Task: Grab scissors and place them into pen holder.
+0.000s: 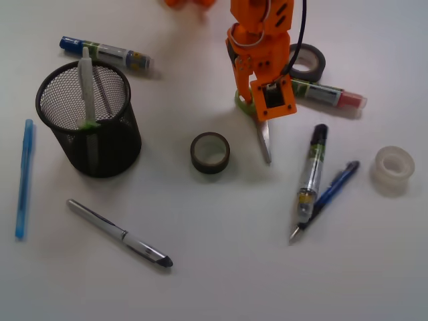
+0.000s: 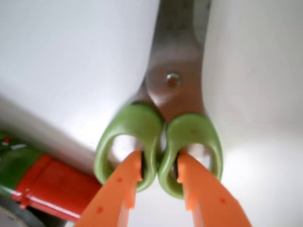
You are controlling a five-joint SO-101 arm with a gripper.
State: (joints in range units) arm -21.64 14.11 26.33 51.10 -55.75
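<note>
The orange end effector [image 2: 158, 177] pinches the scissors [image 2: 173, 101] at the handles, its two fingertips [image 2: 130, 177] seated inside the light-green loops and pressing the inner walls together, as seen from the wrist. In the front view the end effector [image 1: 262, 100] stands over those handles, with only a sliver of green showing at its base and the silver blades of the scissors [image 1: 265, 142] running out from under it, tip resting on the white tabletop [image 1: 221, 267]. Taking the scissors as the landmark: a small dark tape roll [image 1: 210, 152] lies just to their left, and the black mesh pen holder [image 1: 90, 119], already holding a pale pen upright, stands well to the left. A red-capped marker [image 1: 328, 95] lies close behind and to the right, with a dark tape ring [image 1: 307, 61] beyond it. A clear-bodied pen [image 1: 311, 175] and a blue pen [image 1: 334, 188] lie to the right, a clear tape roll [image 1: 393, 168] farther right. A silver pen [image 1: 120, 233] lies in front and to the left, a light-blue pen [image 1: 25, 177] at far left, and a blue-capped marker [image 1: 105, 52] behind the holder.
</note>
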